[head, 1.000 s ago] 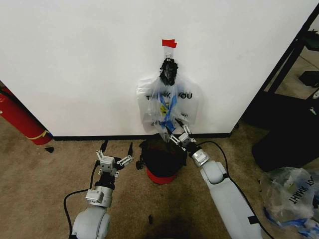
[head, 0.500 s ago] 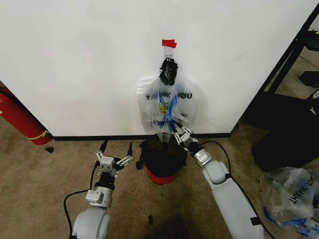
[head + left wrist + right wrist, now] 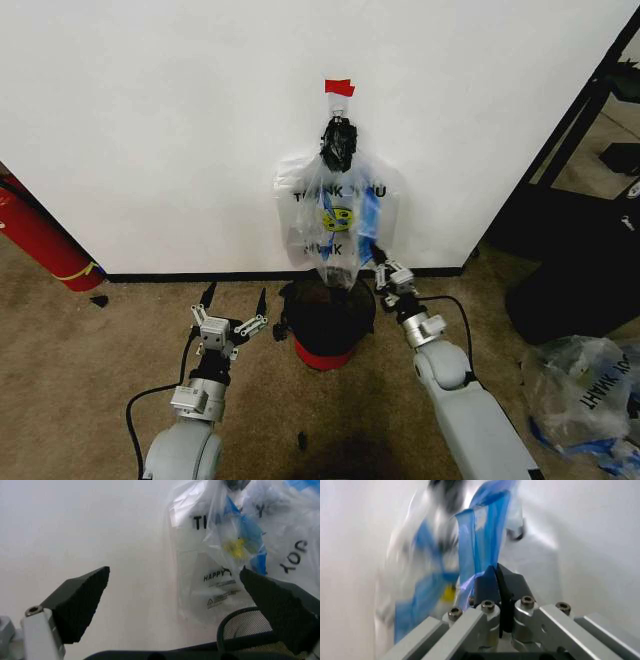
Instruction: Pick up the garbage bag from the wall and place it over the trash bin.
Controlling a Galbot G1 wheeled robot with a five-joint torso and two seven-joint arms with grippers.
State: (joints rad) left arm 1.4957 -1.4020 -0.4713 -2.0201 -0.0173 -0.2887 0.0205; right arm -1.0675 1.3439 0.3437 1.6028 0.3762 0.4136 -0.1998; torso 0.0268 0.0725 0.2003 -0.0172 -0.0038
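Since 1 s ago our right gripper (image 3: pixel 386 275) swung right w/ the garbage bag (image 3: pixel 341 222), jaws pinched on its blue strip; bag hangs on wall (image 3: pixel 160 130) above trash bin (image 3: pixel 325 322). Left gripper (image 3: pixel 233 312) spread wide beside bin.

Floor (image 3: pixel 90 370): you had brown, mottled carpet running up to the white wall (image 3: pixel 160 120) and its thin black baseboard (image 3: pixel 200 275).

Items that stood or lay directly on it:
- Trash bin (image 3: pixel 322 353), red body with black rim, upright near the baseboard, centred below the hanging bags.
- Long red cylinder (image 3: pixel 40 240) with a yellow band, at your far left, tilted against the wall.
- Small dark scrap (image 3: pixel 98 300) just beside the cylinder's lower end.
- Another small dark scrap (image 3: pixel 300 438) on open carpet, nearer you than the bin.
- Clear bag (image 3: pixel 590 400) with black letters and blue scraps, slumped at your far right.
- Black furniture base (image 3: pixel 570 290) at the right, beside that bag.
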